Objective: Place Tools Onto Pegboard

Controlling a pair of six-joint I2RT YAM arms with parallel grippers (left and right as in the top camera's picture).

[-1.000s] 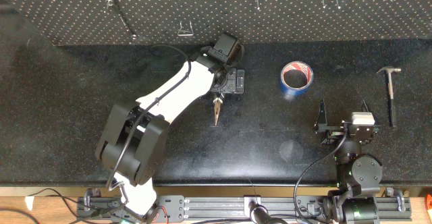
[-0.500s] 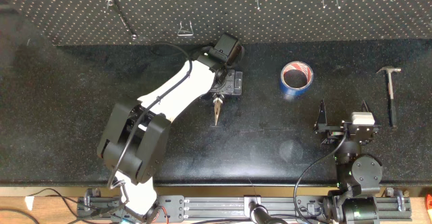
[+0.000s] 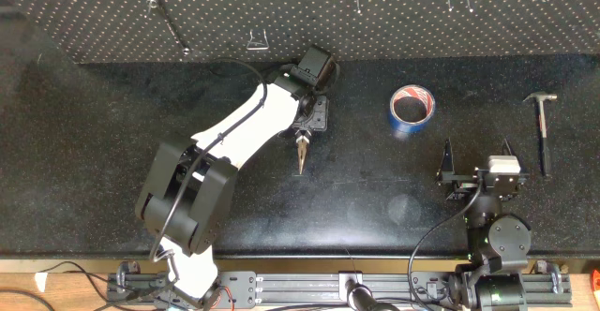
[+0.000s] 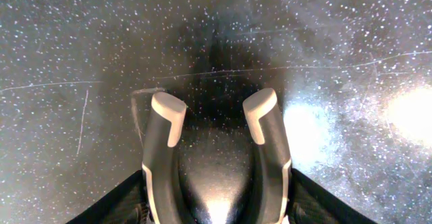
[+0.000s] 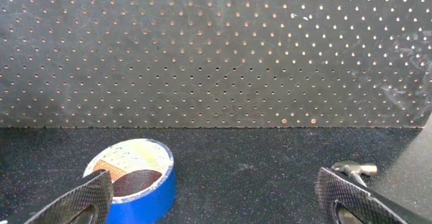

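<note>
Black tabletop (image 3: 112,142) bears pliers (image 3: 301,150) — lying front-to-back, nose toward its front edge.

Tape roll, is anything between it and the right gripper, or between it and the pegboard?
Nothing visible. Bare tabletop lies between the open right gripper and the tape roll, and between the roll and the pegboard. The hammer lies off to the side.
</note>
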